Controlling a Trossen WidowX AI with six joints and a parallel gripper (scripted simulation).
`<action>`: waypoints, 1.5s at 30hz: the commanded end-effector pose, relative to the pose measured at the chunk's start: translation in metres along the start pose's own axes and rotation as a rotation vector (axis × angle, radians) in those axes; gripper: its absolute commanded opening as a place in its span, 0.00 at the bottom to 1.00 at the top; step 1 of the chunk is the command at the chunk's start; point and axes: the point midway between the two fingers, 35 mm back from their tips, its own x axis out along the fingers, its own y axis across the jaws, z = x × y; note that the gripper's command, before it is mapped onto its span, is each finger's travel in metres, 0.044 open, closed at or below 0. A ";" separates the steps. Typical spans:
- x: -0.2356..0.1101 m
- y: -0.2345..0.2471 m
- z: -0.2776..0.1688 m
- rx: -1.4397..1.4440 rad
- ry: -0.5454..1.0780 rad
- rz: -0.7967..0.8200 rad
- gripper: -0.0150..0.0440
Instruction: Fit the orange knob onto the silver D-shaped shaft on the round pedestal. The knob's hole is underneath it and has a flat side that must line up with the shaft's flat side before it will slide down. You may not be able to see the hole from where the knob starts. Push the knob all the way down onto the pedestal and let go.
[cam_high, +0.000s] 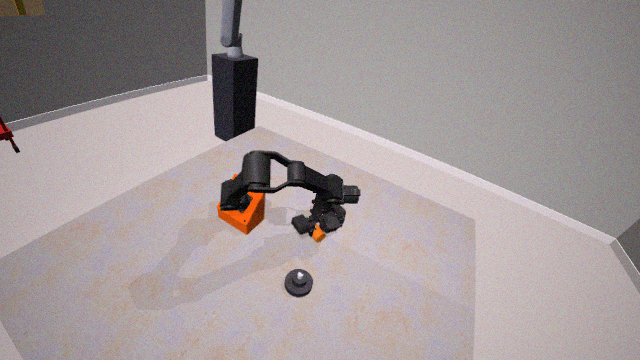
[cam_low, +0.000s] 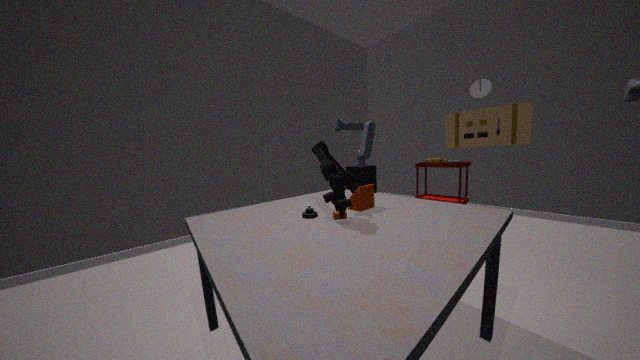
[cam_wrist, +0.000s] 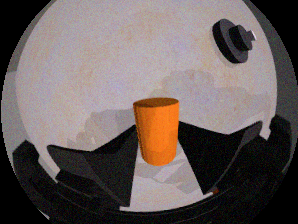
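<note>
The orange knob (cam_high: 318, 233) (cam_low: 338, 216) (cam_wrist: 157, 131) is a small tapered cylinder held between my fingers, low over the table. My gripper (cam_high: 315, 226) (cam_low: 341, 208) (cam_wrist: 156, 127) is shut on it, one dark finger on each side in the wrist view. The round dark pedestal (cam_high: 298, 283) (cam_low: 309, 214) (cam_wrist: 232, 40) stands on the table with the short silver D-shaped shaft (cam_high: 299, 275) (cam_wrist: 250, 35) sticking up from its middle. It is nearer the camera than the knob in the top view and at the upper right in the wrist view. The knob's hole is hidden.
The arm's orange base (cam_high: 242, 213) (cam_low: 362, 197) sits on the table just behind the gripper. A tall black column (cam_high: 234, 95) with a grey arm stands beyond the table's far corner. A red rack (cam_low: 442, 180) stands by the far wall.
</note>
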 end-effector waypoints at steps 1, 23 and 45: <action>-0.001 0.000 0.000 -0.127 0.002 0.002 0.56; -0.001 0.000 0.000 -0.685 0.001 0.002 0.56; -0.001 0.000 0.000 -1.244 0.001 0.003 0.56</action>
